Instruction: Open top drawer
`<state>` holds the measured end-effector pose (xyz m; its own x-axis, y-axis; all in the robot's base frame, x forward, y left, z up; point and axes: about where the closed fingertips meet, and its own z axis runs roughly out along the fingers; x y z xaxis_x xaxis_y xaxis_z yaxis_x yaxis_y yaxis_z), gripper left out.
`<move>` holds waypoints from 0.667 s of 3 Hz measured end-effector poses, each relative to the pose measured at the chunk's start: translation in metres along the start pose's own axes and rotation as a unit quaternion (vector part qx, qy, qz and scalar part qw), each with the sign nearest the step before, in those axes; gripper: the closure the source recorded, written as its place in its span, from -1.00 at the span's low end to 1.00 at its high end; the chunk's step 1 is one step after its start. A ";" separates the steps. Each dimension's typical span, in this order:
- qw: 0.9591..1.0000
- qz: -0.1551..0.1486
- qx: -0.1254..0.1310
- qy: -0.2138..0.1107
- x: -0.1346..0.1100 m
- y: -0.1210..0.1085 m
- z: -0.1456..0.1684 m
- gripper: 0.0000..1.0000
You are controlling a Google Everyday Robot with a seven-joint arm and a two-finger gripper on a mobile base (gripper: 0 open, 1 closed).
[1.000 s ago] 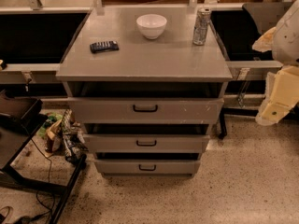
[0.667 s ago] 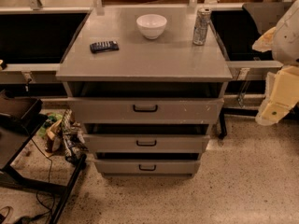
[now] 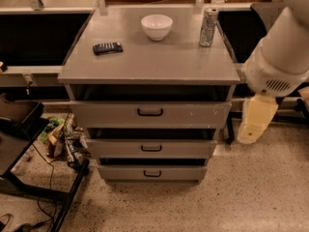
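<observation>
Gripper [image 3: 255,122] is taken to be the pale piece hanging downward at the right of the cabinet [image 3: 145,66], below the bulky white arm [image 3: 280,57]. Whether it is wide or narrow cannot be told. It holds nothing, touches nothing and is well apart from the cabinet, so the drawer fronts are left unblocked for an approach.

Only the one camera view is given. The top drawer [image 3: 193,115] sits just beneath the cabinet's top, above the two smaller drawers [image 3: 151,148]. Its black handle [image 3: 150,112] is set at the middle of the front, where a straight pull is best taken. A dark gap is seen above the front; how far the drawer is out cannot be told.

A bowl [image 3: 156,26], a can [image 3: 208,27] and a black remote [image 3: 107,48] rest on top, clear of the drawer's travel. The pull is judged not yet begun.
</observation>
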<state>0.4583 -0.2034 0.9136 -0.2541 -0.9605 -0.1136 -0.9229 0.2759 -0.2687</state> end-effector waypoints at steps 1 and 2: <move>0.999 -0.002 0.010 0.038 0.006 0.000 0.057 -1.00; 0.999 0.000 -0.010 0.042 0.007 -0.007 0.144 -1.00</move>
<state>0.5043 -0.2064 0.7766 -0.2767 -0.9604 -0.0337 -0.9283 0.2762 -0.2489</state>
